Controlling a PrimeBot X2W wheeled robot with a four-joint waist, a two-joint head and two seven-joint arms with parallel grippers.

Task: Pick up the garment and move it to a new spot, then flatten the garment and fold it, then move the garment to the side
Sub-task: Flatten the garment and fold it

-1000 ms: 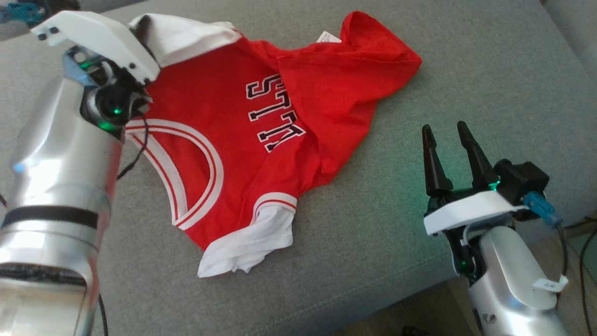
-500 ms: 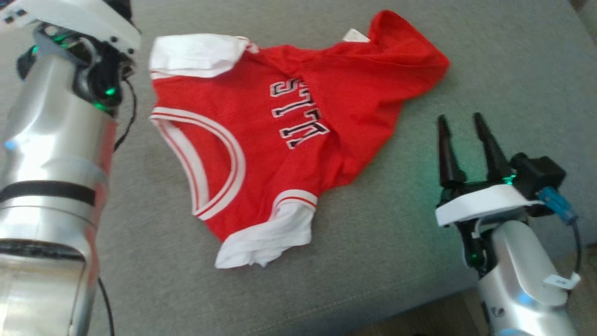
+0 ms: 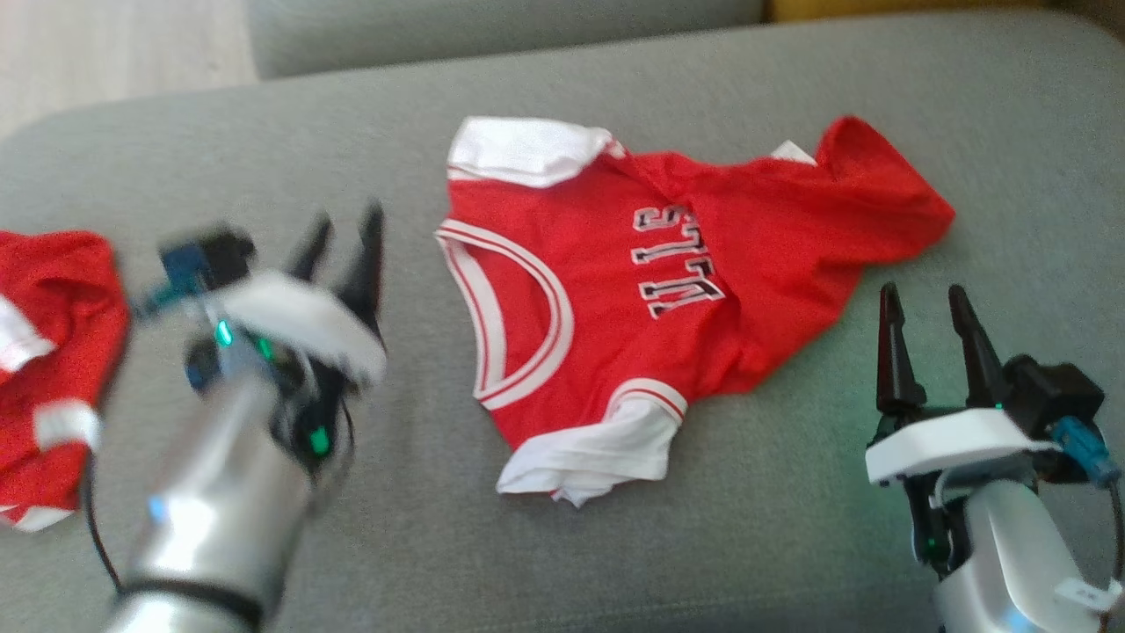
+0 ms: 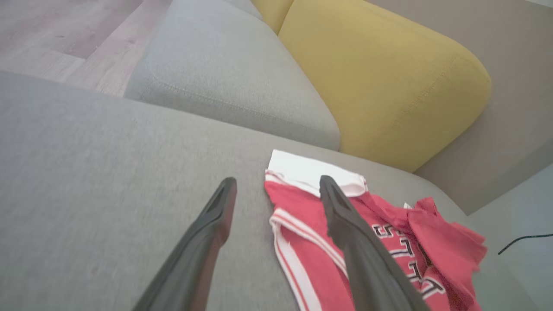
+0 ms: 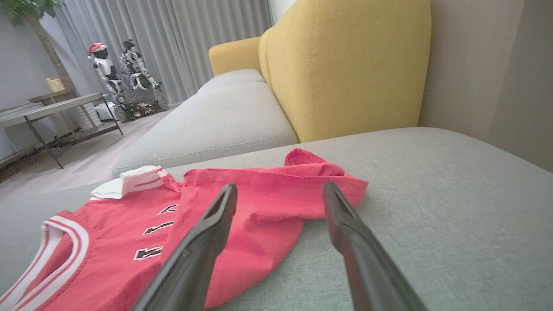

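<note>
The garment [image 3: 668, 281] is a red jersey with white sleeves, white neck trim and black lettering, lying rumpled on the grey sofa seat [image 3: 791, 545]. My left gripper [image 3: 344, 237] hangs open to its left, empty and apart from the cloth; in the left wrist view the garment [image 4: 380, 242] lies just past the right finger [image 4: 345, 224]. My right gripper [image 3: 923, 303] stands open near the seat's front right, a little short of the garment's lower right edge. From the right wrist, the garment [image 5: 181, 216] spreads ahead and to the left.
Another red and white garment [image 3: 44, 352] lies at the far left of the seat. A yellow backrest cushion [image 4: 380, 77] and a second grey cushion [image 4: 224, 86] stand behind. A low table [image 5: 52, 112] and wooden floor [image 4: 65, 39] lie beyond.
My left gripper has let go of the white sleeve, opened and drawn back to the left of the garment. The head camera has shifted, bringing a second red garment into view.
</note>
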